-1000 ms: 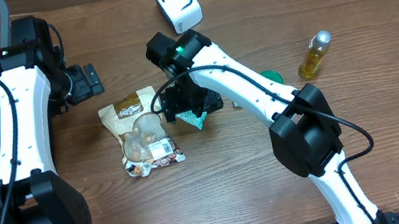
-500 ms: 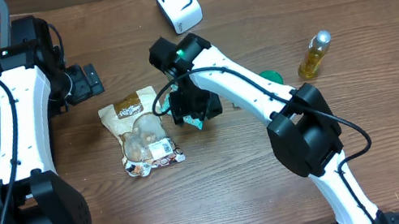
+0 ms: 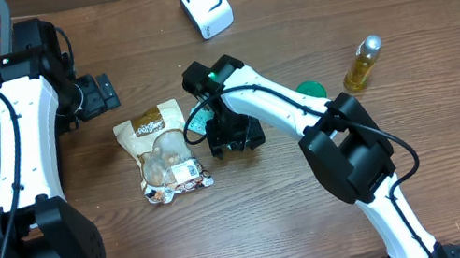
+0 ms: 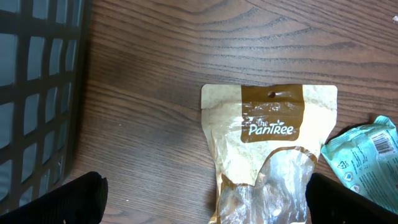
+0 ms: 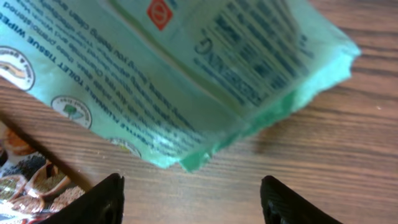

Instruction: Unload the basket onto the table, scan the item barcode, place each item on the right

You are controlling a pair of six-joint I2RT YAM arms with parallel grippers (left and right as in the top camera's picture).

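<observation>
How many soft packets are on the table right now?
2: the brown pouch left of center, and the teal wipes pack beside it, at the right gripper. Others may be hidden.

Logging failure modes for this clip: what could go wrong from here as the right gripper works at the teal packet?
1. Only a crumpled corner of the soft teal packet lies between the fingers of the open right gripper, so a pinch may catch just an edge and slip.
2. The snack pouch lies right beside it; a finger may snag or drag it.
</observation>
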